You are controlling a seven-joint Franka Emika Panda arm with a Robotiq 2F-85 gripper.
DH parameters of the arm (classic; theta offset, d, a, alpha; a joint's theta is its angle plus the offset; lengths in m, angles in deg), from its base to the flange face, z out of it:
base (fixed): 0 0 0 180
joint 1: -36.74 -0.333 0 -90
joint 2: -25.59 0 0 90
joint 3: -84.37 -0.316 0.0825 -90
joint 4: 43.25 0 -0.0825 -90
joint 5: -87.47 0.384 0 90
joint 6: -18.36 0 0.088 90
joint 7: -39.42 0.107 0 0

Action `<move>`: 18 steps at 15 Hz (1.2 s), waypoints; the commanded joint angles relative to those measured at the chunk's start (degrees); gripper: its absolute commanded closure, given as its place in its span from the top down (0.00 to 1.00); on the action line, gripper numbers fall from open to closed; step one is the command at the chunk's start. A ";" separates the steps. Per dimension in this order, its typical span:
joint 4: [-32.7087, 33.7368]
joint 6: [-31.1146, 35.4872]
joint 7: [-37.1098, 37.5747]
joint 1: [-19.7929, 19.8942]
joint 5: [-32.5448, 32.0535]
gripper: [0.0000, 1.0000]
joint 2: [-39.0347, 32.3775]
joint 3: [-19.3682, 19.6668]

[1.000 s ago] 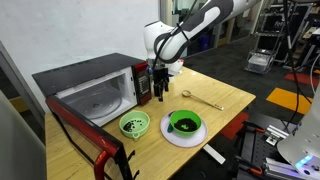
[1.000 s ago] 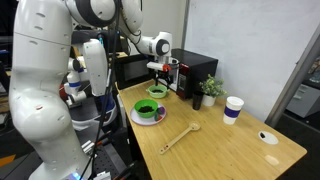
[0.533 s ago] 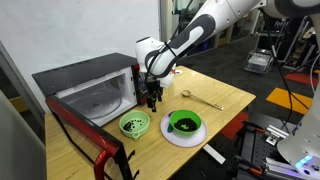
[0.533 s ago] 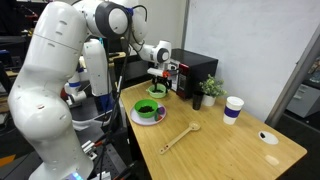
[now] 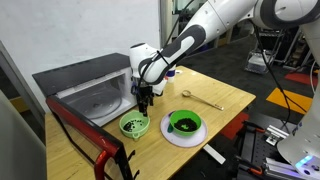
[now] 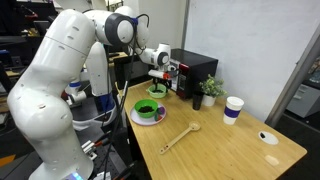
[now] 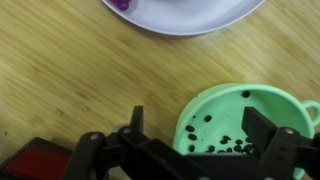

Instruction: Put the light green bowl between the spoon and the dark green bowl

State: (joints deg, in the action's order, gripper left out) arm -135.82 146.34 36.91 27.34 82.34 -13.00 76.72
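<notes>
The light green bowl (image 5: 134, 124) sits on the wooden table in front of the open microwave; in the wrist view (image 7: 228, 112) it shows dark specks inside. My gripper (image 5: 145, 104) is open and hangs just above it. In the wrist view the gripper (image 7: 200, 132) has one finger over the bowl's inside and the other over the table outside the rim. The dark green bowl (image 5: 184, 123) stands on a white plate (image 5: 170, 138) beside it and also shows in an exterior view (image 6: 150, 108). The spoon (image 5: 205, 99) lies farther along the table and also shows in an exterior view (image 6: 180, 136).
A microwave (image 5: 95, 92) stands open with its red-edged door (image 5: 85, 135) swung out beside the bowl. A white flat stick (image 5: 214, 154) lies at the table edge. A paper cup (image 6: 233, 108) and a small plant (image 6: 210, 90) stand at the back.
My arm has moved away from the microwave front and down toward the light green bowl. The gripper now hangs over the bowl's rim. The bowls and spoon have not moved.
</notes>
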 commanded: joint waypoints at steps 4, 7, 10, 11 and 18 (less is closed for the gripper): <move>6.09 2.55 -2.28 0.79 2.11 1.00 -5.76 -0.48; 8.59 2.89 -2.57 0.93 2.74 1.00 -8.15 -0.51; 10.50 2.75 -2.56 0.71 2.78 1.00 -9.97 -0.47; 10.66 2.75 -2.49 0.63 2.76 1.00 -10.24 -0.48; 11.09 2.94 -2.32 0.19 2.23 0.52 -10.89 -0.27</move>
State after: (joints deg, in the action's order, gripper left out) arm -127.61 148.95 36.42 27.41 83.79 -21.73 76.53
